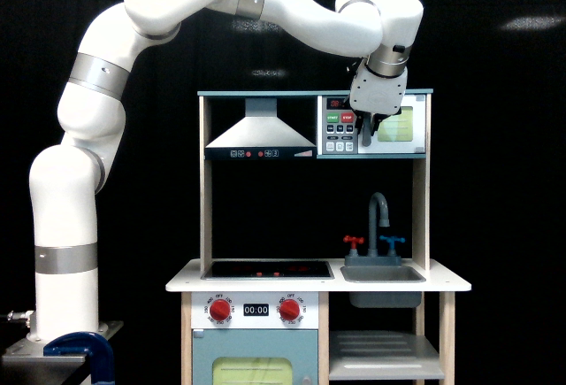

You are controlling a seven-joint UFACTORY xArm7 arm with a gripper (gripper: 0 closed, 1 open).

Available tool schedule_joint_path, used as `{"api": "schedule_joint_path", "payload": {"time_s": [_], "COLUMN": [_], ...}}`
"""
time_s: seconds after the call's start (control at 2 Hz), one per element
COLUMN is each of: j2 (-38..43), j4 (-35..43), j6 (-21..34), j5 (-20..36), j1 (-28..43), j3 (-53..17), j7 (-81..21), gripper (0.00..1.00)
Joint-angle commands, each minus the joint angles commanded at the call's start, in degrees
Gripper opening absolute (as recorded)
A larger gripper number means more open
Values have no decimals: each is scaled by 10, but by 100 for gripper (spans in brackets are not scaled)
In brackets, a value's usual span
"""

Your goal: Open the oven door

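— Looking at the gripper [375, 120], could you tell whether it was open or closed?

— Yes; its fingers were closed on the grey handle [365, 133]. It sat at the left edge of the oven door [396, 127], high on the exterior view's right of the toy kitchen [205, 226].

— And the door?

— Flush with its frame, apparently unopened.

— The risk?

— I judged a shallow hold could slip off the bar when pulled, or a pull off the hinge's arc could drag the light kitchen.
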Motion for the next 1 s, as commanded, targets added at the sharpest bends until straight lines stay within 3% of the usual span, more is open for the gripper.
{"api": "schedule_joint_path", "payload": {"time_s": [0.5,1.0], "j2": [17,65], "j4": [19,87], "j6": [40,71], "j5": [-9,-20], "j1": [-62,-93], "j3": [10,19], "j7": [-33,-35], "gripper": [0,0]}}
